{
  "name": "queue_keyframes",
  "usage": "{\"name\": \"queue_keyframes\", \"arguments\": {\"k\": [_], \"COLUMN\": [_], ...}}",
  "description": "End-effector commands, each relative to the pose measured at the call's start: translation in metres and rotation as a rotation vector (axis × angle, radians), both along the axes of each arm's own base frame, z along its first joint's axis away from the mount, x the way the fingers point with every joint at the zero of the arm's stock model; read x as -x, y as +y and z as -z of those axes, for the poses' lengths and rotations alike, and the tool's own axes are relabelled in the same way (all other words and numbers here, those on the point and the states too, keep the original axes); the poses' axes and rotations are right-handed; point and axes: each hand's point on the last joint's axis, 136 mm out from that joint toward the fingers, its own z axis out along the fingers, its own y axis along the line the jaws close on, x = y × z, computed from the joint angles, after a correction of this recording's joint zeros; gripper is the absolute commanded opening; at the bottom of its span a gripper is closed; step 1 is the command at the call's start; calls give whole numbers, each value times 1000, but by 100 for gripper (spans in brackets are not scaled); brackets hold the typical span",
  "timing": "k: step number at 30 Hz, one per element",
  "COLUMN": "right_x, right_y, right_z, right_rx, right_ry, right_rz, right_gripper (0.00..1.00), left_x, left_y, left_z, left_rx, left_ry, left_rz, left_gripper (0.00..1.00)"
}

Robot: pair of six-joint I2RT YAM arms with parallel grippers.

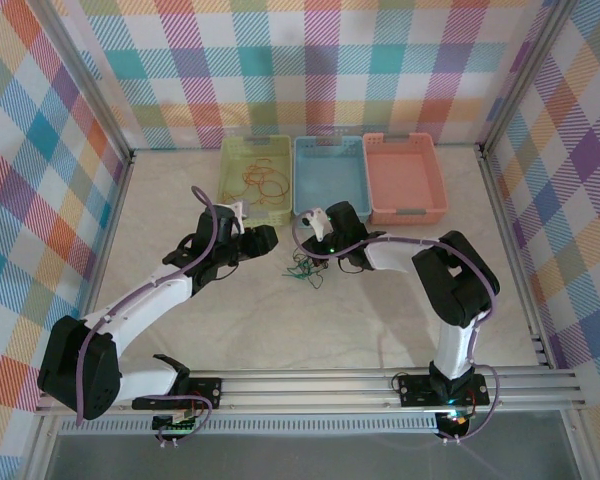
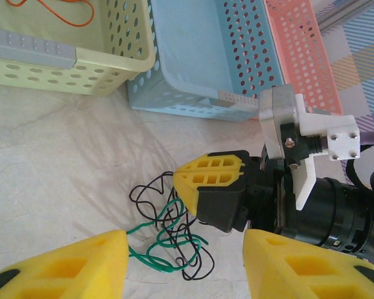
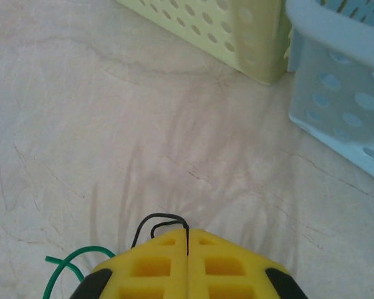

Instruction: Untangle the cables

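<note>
A tangle of green and black cables (image 1: pixel 305 271) lies on the table in front of the baskets. In the left wrist view the tangle (image 2: pixel 168 240) sits just beyond my own yellow fingers. My left gripper (image 2: pixel 187 274) is about half open, its jaws apart and holding nothing. My right gripper (image 2: pixel 209 177) reaches down onto the tangle's far side. In the right wrist view my right gripper (image 3: pixel 187 240) is shut on a black cable (image 3: pixel 159 219), which loops out of the seam between the pads. A green cable (image 3: pixel 75 255) curls at its left. Orange cables (image 1: pixel 265 183) lie in the yellow-green basket.
Three baskets stand in a row at the back: yellow-green (image 1: pixel 226 170), blue (image 1: pixel 329 185), pink (image 1: pixel 405 180). The two arms meet over the table's middle, the left gripper (image 1: pixel 272 241) a short way from the right gripper (image 1: pixel 315 256). Checked walls enclose the table.
</note>
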Motion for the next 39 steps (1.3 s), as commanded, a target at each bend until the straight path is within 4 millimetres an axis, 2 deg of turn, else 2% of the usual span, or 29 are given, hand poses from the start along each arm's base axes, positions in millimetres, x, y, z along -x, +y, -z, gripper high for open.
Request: {"name": "queue_keyframes", "arguments": {"k": [1,4,6,8,10,15,20,29,33,39], "right_x": [6,13,23,33,43,63,71,71,70,71], "right_y": [4,6,7,5,1,-10,-12,-14,-16,-15], "right_z": [-28,-51,-67,-86,-105,-142,-148,-150,-149,-147], "right_rx": [-75,-163,-232,-311,-378,-509,-531,-534,-530,-535], "right_ry": [-84,-159,-204,-255,-300,-398,-410,-409,-408,-400], "right_rz": [-23,-47,-75,-87,-89,-86,-103,-92,-77,-84], "right_gripper": [0,0,0,0,0,0,0,0,0,0], "left_x": [3,5,7,11,14,23,31,39,42,32], "left_y": [-1,-6,-10,-14,-18,-37,-58,-79,-83,-76], "left_z": [-9,-13,-18,-24,-30,-37,-38,-23,-18,0], "left_rx": [-4,16,37,51,63,90,81,-4,-46,-139], "left_ry": [-40,-54,-70,-89,-113,-138,-148,-101,-86,-41], "left_rz": [21,46,71,93,113,192,285,378,405,354], "left_gripper": [52,51,34,29,29,46,52,51,52,49]}}
